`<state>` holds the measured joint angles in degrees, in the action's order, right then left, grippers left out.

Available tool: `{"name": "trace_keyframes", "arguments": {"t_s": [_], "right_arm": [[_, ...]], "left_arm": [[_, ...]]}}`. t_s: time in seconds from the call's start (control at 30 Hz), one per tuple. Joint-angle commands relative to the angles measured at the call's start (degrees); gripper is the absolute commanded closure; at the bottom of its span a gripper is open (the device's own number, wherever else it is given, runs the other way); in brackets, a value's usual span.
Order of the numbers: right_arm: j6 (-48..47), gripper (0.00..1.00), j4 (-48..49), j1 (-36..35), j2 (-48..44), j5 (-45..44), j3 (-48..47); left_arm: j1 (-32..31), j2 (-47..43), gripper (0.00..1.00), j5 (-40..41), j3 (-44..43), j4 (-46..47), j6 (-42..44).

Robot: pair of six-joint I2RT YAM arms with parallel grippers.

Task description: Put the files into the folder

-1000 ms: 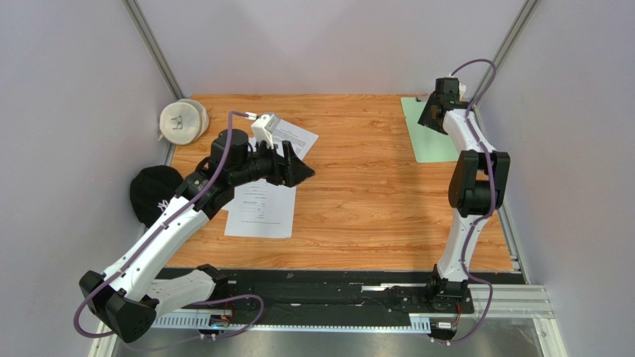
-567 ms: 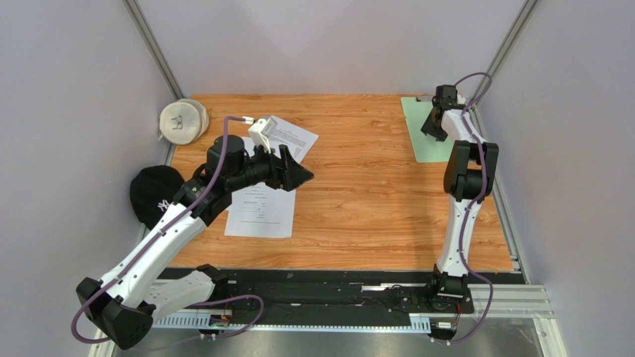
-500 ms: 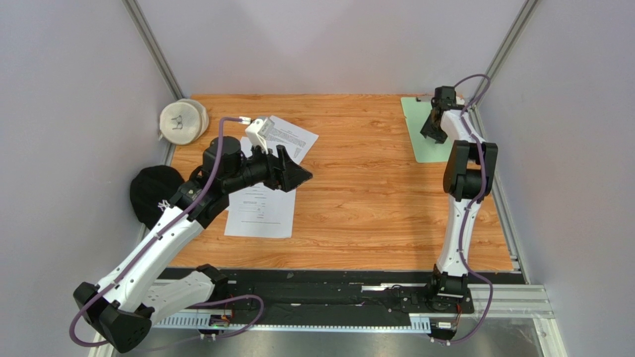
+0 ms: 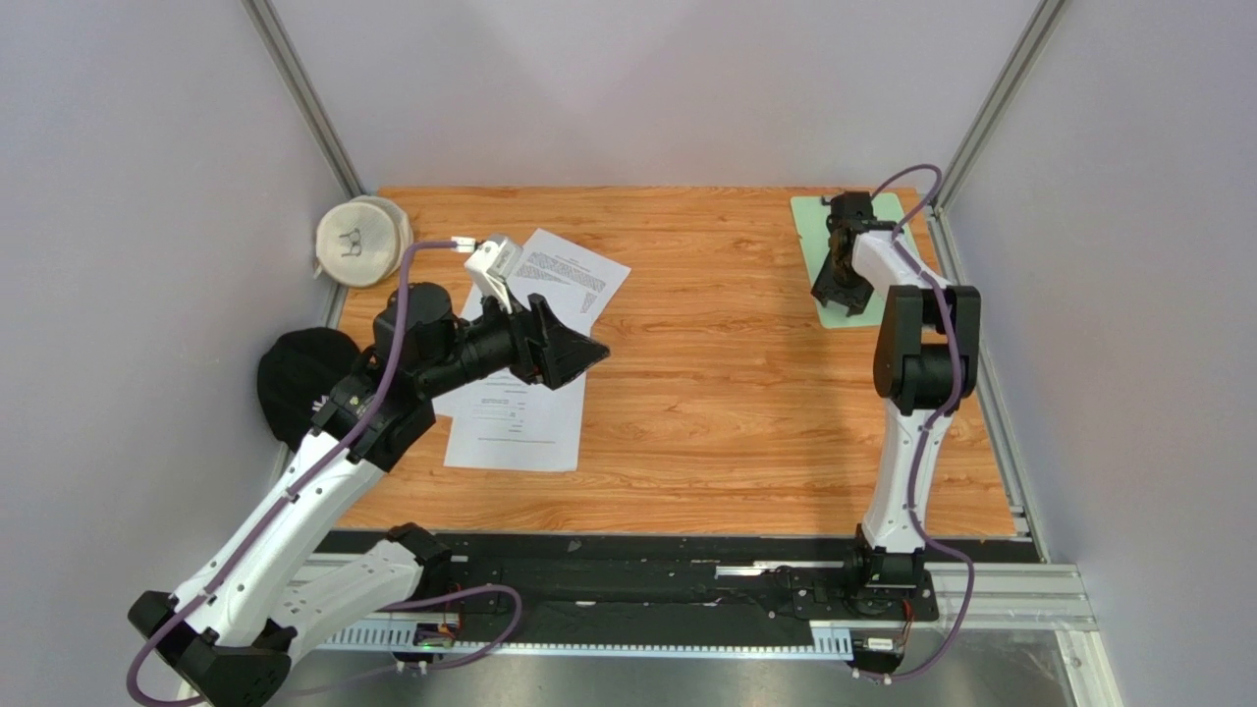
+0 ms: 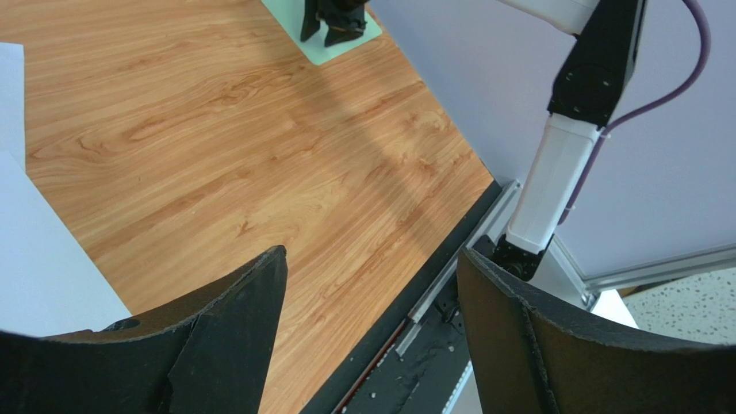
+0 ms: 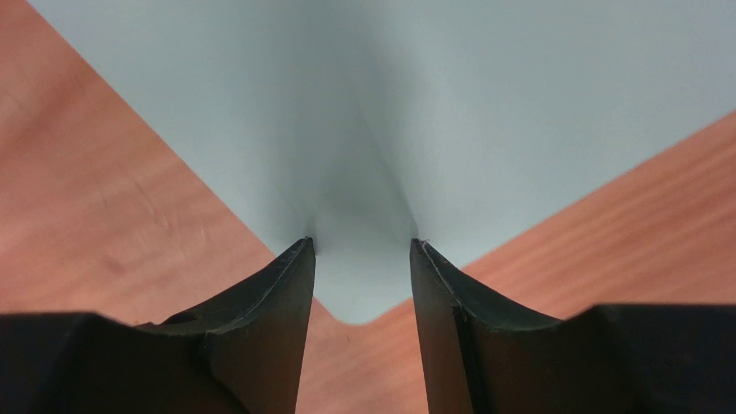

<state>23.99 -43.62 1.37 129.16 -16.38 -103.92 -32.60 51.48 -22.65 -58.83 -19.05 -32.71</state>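
Note:
The files are white printed sheets on the left of the table: one [image 4: 517, 417] lies flat, and a second [image 4: 570, 273] sits askew behind it. My left gripper [image 4: 593, 354] hovers open above their right edge, holding nothing. In the left wrist view the jaws [image 5: 371, 259] stand wide over bare wood, with a sheet [image 5: 34, 259] at the left. The folder [image 4: 810, 221] is a pale green board at the far right. My right gripper [image 4: 832, 299] points down at its near left corner. In the right wrist view its open fingertips [image 6: 363, 250] straddle that corner of the folder [image 6: 380, 129].
A white round pouch [image 4: 363, 239] and a black cap [image 4: 303, 380] lie at the table's left edge. Grey walls with metal posts close in the left, back and right. A black rail [image 4: 664, 567] runs along the near edge.
My left arm has drawn back to the left, uncovering more of the askew sheet. My right gripper has moved from the folder's far right to its near left corner, and its jaws have narrowed a little.

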Motion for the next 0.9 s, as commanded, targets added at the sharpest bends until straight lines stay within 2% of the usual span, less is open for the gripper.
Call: {"name": "trace_keyframes", "arguments": {"t_s": [0.0,0.03,0.13,0.2,0.27,0.33,0.43,0.53,0.57,0.67,0.87], "right_arm": [[0.7,0.51,-6.0,-1.1,-6.7,8.7,16.1],[0.4,0.52,-6.7,-2.8,-9.1,13.1,17.9],[-3.0,0.52,-6.8,-6.2,-13.3,18.3,23.0],[-1.8,0.51,-5.3,-6.2,-19.8,18.1,24.4],[-1.2,0.49,-4.4,-5.1,-23.0,16.5,21.8],[-1.7,0.47,-4.0,-3.5,-22.6,9.5,15.5],[-2.0,0.44,-5.8,-1.9,-17.0,1.1,5.2],[-2.3,0.42,-9.9,2.5,-7.8,-2.1,-4.4],[-1.9,0.42,-11.4,3.2,-5.4,-2.7,-11.8],[-3.3,0.41,-12.8,4.7,2.7,-3.9,-21.8],[-6.6,0.4,-5.3,5.3,9.3,-7.7,-27.5]], "left_arm": [[-0.3,-1.8,0.2,-1.0,0.3,0.6,-0.2],[-0.3,-1.7,0.2,-1.2,0.4,0.6,0.0],[-0.3,-1.5,0.2,-1.4,0.8,1.6,-0.2],[-0.3,-1.1,0.2,-1.6,1.3,3.0,-0.4],[-0.3,-0.3,0.2,-2.0,1.3,3.6,-0.8],[-0.3,0.2,0.19,-3.1,0.9,3.7,-1.0],[-0.3,0.5,0.2,-3.5,0.6,3.9,-0.7],[-0.3,0.6,0.19,-2.9,0.7,3.0,0.5],[-0.3,0.7,0.19,-2.9,0.7,2.4,0.8],[-0.3,0.9,0.19,-3.4,1.3,2.7,1.2],[-0.2,2.5,0.19,-4.9,2.8,5.7,0.7]]}}
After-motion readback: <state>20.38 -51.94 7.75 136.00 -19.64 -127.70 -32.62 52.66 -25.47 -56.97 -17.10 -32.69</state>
